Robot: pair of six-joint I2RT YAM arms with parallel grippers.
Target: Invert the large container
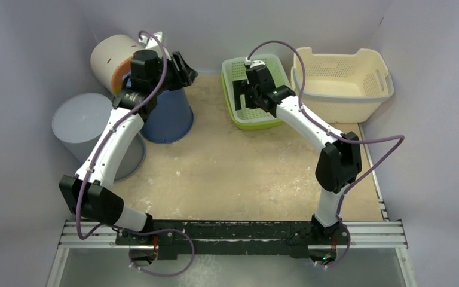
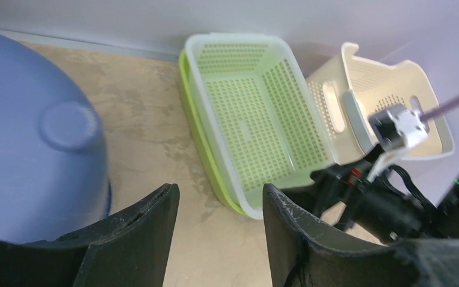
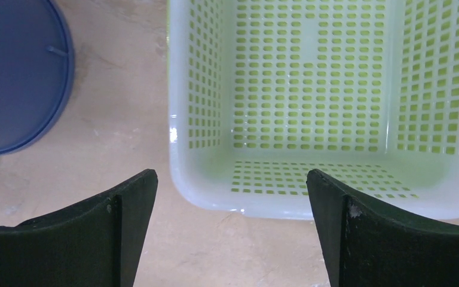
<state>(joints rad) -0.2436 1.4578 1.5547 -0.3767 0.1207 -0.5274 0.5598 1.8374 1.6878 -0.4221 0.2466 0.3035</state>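
A cream perforated basket (image 1: pixel 340 84), the largest container, stands upright at the back right; it also shows in the left wrist view (image 2: pixel 388 78). A white perforated basket nested in a green one (image 1: pixel 273 64) stands upright beside it (image 2: pixel 251 119) (image 3: pixel 311 89). My right gripper (image 1: pixel 246 95) (image 3: pixel 232 176) is open and empty, hovering over the near left corner of that nested basket. My left gripper (image 1: pixel 186 70) (image 2: pixel 219 191) is open and empty above the bare table, just right of an upside-down blue bucket (image 1: pixel 170 116) (image 2: pixel 30 149) (image 3: pixel 18 72).
A grey bucket (image 1: pixel 86 122) stands at the left, partly under the left arm. A white cylinder with an orange part (image 1: pixel 110 57) lies on its side at the back left. Walls close in the back and both sides.
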